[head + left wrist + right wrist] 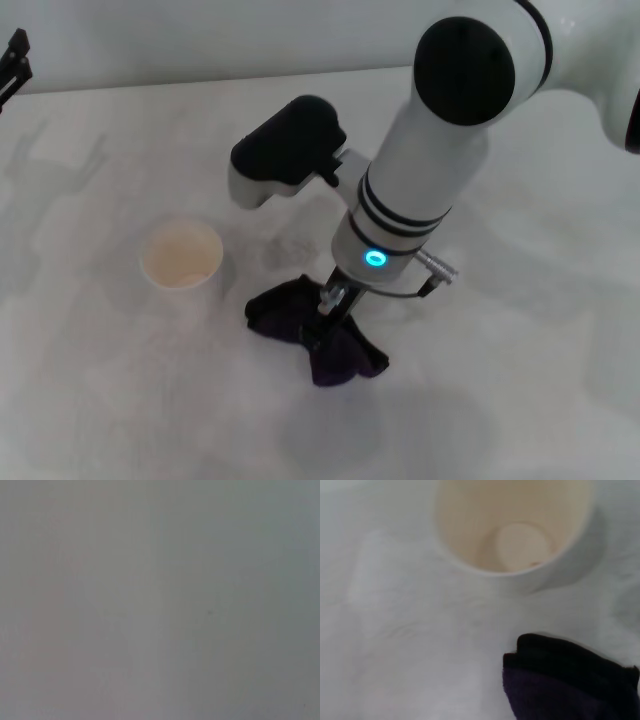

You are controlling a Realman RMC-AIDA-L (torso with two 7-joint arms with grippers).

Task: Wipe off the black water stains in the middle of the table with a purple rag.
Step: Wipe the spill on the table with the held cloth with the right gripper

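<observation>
The purple rag (pixel 312 335) lies bunched on the white table (pixel 530 330), just right of a paper cup. My right gripper (pixel 333 300) reaches straight down from above and is shut on the rag's middle, pressing it to the tabletop. In the right wrist view the rag (pixel 570 687) shows as a dark purple fold near the cup. No glossy black blotch shows anywhere; only a faint grey smudge (pixel 285 248) lies just behind the rag. My left gripper (pixel 14 58) is parked at the far left edge of the table.
An empty cream paper cup (pixel 181 254) stands upright left of the rag, and it shows at the top of the right wrist view (pixel 515 530). The left wrist view shows only a plain grey surface.
</observation>
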